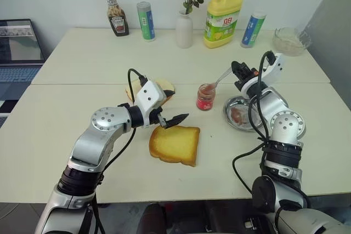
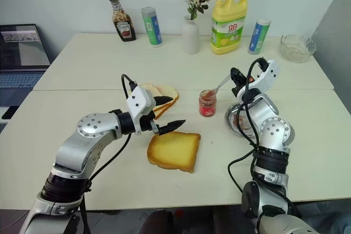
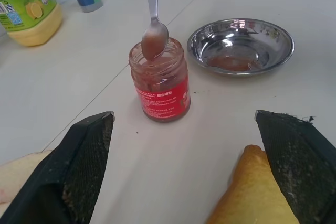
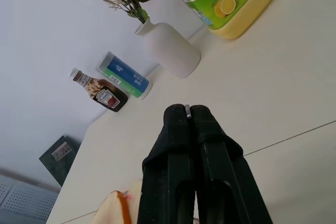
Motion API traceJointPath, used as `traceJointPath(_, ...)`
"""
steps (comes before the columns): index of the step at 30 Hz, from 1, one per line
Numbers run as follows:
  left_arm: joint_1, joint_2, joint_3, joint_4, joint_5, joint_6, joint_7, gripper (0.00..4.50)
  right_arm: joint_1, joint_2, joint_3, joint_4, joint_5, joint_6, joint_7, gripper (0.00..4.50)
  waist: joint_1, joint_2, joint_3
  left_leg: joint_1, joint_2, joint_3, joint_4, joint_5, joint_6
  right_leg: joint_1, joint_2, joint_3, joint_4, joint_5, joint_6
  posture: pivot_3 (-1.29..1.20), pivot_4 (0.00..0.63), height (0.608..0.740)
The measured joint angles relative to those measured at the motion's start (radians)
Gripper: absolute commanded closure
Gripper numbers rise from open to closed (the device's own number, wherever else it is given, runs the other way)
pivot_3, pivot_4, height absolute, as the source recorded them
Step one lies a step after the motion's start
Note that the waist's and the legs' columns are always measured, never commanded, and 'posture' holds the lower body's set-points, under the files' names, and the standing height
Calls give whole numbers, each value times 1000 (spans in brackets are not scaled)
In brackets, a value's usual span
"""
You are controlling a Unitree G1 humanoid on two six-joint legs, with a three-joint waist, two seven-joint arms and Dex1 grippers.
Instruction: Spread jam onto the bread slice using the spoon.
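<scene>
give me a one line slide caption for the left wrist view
Spoon lifts jam from the jar beside a steel dish, seen between the open left gripper.

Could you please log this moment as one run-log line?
right claw: shut on small silver metal spoon | spoon bowl: over clear glass jam jar | left claw: open | thick golden-yellow bread slice: bare

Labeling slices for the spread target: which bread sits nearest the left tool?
The thick golden bread slice just beyond the open left tool; the thinner pale slices lie behind that arm.
</scene>
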State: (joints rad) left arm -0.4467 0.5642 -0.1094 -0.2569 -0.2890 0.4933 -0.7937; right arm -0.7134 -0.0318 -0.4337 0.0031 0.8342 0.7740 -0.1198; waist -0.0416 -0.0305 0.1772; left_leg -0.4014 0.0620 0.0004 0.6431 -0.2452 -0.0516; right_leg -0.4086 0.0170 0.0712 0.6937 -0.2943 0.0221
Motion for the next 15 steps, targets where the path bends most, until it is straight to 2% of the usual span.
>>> traceJointPath(7,0,-10,24,2,-13,1,3,0,0,4,-21,-2,58,2,-40,4485,0,0,0,0,0,0,0,0,0,0,0,0,0,0,0,0,150,740)
traceJointPath(15,1,-16,76,4,-105,28,-26,0,20,13,-55,-1,124,2,-79,4485,-1,0,0,0,0,0,0,0,0,0,0,0,-1,0,0,0,150,740)
